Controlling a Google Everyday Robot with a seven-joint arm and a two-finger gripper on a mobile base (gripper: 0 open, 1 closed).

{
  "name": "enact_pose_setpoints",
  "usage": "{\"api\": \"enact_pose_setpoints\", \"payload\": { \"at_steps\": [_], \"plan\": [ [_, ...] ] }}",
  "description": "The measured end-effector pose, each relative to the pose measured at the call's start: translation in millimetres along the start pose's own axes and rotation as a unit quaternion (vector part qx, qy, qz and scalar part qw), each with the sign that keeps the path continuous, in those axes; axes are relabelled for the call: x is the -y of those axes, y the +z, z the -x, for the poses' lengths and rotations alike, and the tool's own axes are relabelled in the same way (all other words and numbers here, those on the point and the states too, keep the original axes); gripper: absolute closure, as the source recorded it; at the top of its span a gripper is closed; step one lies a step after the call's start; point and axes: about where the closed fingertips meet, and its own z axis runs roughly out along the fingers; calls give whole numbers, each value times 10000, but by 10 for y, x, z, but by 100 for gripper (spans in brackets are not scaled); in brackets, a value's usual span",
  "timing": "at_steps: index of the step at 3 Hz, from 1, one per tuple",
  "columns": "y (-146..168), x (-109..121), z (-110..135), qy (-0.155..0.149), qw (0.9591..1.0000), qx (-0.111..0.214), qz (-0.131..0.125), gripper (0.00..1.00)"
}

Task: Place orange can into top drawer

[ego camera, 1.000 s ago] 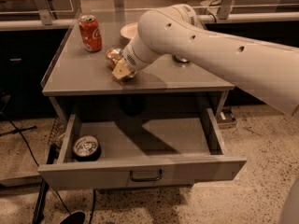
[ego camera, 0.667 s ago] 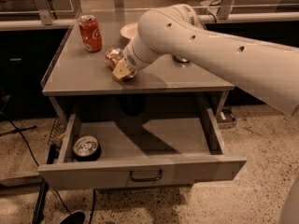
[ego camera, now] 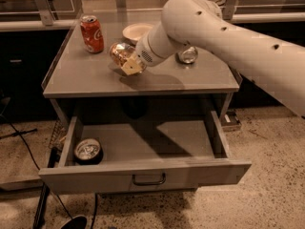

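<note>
The orange can (ego camera: 120, 54), shiny orange and white, is tilted on its side in my gripper (ego camera: 129, 63), which is shut on it just above the left middle of the grey tabletop (ego camera: 200, 80). One cream finger pad (ego camera: 134, 67) shows against the can's lower end. The top drawer (ego camera: 143, 175) is pulled wide open below the tabletop, with its small curved handle (ego camera: 148, 179) on the front panel. My large white arm reaches in from the right over the table.
A red cola can (ego camera: 91, 33) stands upright at the back left of the tabletop. A pale bowl (ego camera: 136, 31) sits behind the gripper, and a silver round object (ego camera: 187, 55) lies under the arm. A dark can (ego camera: 88, 150) stands in the drawer's front left corner.
The gripper with the orange can has risen slightly off the tabletop. The drawer and the other objects have not moved.
</note>
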Motion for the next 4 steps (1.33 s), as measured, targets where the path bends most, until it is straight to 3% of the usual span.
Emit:
{"api": "enact_pose_setpoints", "payload": {
  "at_steps": [1, 2, 3, 4],
  "plan": [
    [-309, 56, -98, -240, 9986, 199, 426, 100],
    [-578, 193, -212, -438, 9920, 568, 1041, 100],
    [-857, 238, -57, -954, 9854, 765, 1186, 100],
    [-778, 198, -81, -1018, 9845, 727, 1229, 100]
  ]
}}
